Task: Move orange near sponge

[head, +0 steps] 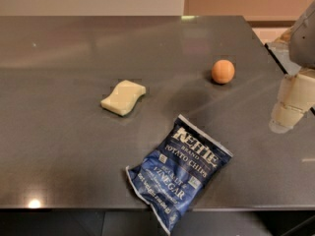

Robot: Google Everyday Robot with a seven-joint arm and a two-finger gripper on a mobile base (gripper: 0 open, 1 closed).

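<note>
The orange (223,71) lies on the desk (59,132), to the left of the gripper (284,119) and apart from it. The gripper hangs at the desk's right edge. The sponge (123,97) sits farther left. I cannot tell whether the gripper is open or closed, and nothing shows in its grasp.

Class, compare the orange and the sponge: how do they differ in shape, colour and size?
Shape: the orange is round; the sponge is flat with wavy sides. Colour: the orange is bright orange; the sponge is pale yellow. Size: the orange is smaller than the sponge. Both lie on the dark counter, apart; the end effector hangs at the right, touching neither.
</note>
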